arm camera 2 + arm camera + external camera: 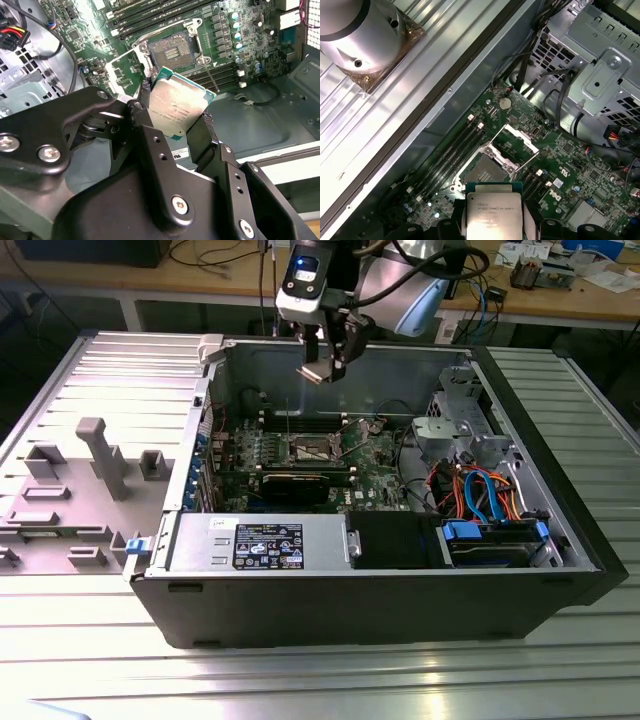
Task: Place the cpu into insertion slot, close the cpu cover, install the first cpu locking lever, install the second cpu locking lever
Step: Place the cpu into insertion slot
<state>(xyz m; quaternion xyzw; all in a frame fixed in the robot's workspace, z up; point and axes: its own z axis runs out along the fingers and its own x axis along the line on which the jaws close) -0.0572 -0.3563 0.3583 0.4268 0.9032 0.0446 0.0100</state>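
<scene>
Cpu [177, 110], a flat square chip with a dull silver top, is held by two opposite edges between the black fingers [141, 117] of my pincer [176, 106], which is closed snugly on it. The chip hangs well above the slot [172, 52], with open air between the two. It sits roughly over the slot, not off to a side.

The slot lies bare, a small square with a dark rim and a field of fine contacts facing up. The cover [521, 135], a thin silver frame with a square hole, is swung open and stands clear at one edge of the slot. A thin metal lever [214, 77] runs out from a corner of the slot, unlatched. Long memory slots lie just beside the slot on two sides.

I judge this to be the placing step, with the chip not yet seated. To do it well, I think I must square the chip's edges to the slot's rim and keep it level. I should match its notched corner to the slot, though I cannot tell that corner from here. It should go straight down without sliding, since the contacts look delicate. My fingers need to stay clear of the raised cover and the lever.
</scene>
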